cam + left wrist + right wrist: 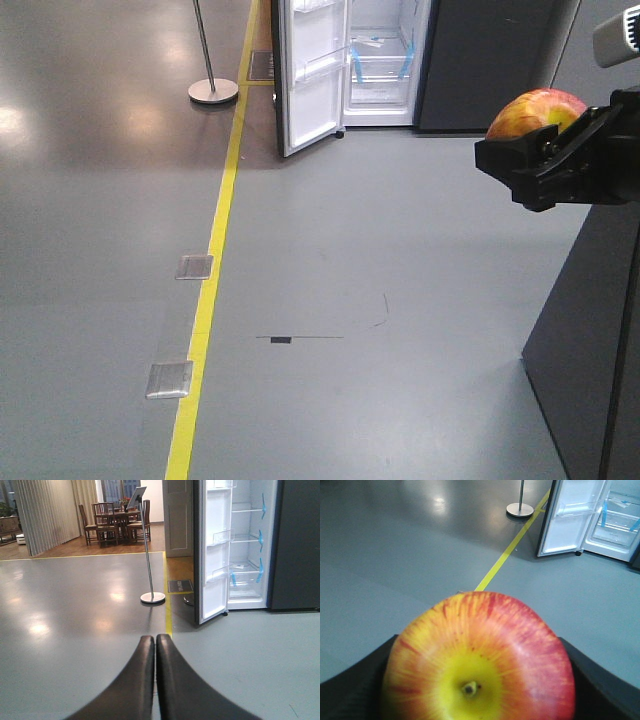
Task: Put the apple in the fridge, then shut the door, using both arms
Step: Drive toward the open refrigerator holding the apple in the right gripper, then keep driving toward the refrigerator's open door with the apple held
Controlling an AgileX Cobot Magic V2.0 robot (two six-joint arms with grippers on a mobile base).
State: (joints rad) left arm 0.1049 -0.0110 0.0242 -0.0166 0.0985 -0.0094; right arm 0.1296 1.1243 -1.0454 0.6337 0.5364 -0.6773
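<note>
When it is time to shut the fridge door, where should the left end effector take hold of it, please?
Take the door at its free vertical edge, nearest us and farthest from the hinge, coming from the left onto its dark outer face. The door stands wide open with its binned lining facing right, so a push there likely swings it shut.

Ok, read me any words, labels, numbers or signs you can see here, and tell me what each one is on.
No text is readable in any view.
On the tilted sign board atop the slim shiny metal pole: too small and angled to read.
On the tall dark grey fridge with white inside and its blue tape strips: no lettering visible.
On the glossy red and yellow apple: no sticker showing.
</note>
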